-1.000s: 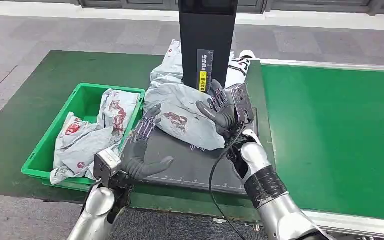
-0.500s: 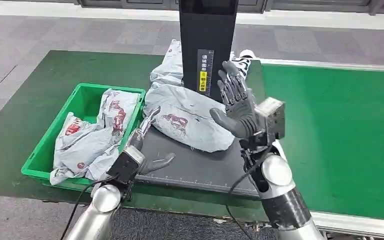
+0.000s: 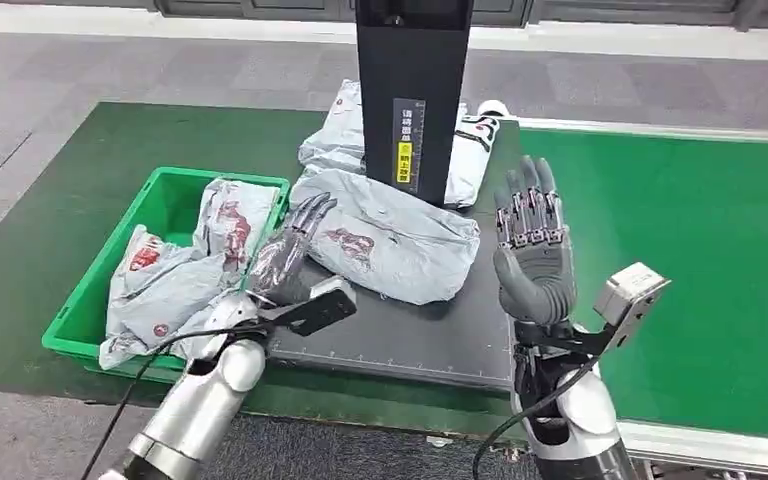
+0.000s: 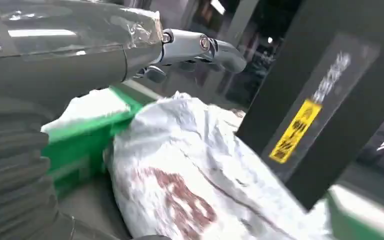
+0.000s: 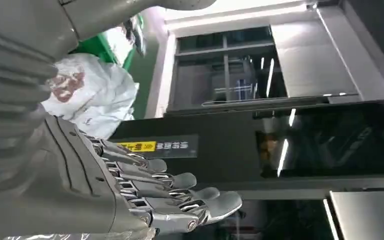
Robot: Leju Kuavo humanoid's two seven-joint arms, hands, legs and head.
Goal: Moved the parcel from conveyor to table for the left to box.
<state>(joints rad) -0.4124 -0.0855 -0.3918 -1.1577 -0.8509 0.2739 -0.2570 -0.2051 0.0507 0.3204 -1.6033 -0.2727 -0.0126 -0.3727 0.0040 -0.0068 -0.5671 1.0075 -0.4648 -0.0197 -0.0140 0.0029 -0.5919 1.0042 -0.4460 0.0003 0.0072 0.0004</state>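
A grey parcel with red print [image 3: 392, 238] lies on the dark scale plate [image 3: 400, 335] at the foot of the black scanner post [image 3: 413, 90]. My left hand [image 3: 288, 258] reaches to the parcel's left end with fingers stretched out and holds nothing. In the left wrist view the parcel [image 4: 190, 185] lies close under the hand's fingers [image 4: 200, 47]. My right hand [image 3: 532, 245] stands raised and open, fingers up, to the right of the parcel and apart from it. The right wrist view has the same hand [image 5: 145, 195] with fingers straight and the parcel [image 5: 90, 95] beyond.
A green crate [image 3: 100, 290] at the left holds several grey parcels [image 3: 175, 270]. More parcels [image 3: 335, 140] lie behind the post. The green conveyor belt [image 3: 700, 260] runs along the right. The green table mat [image 3: 50, 220] surrounds the crate.
My right hand drew back from the parcel to the right, rising. My left hand moved forward to the parcel's left end. The parcel settled flat on the plate.
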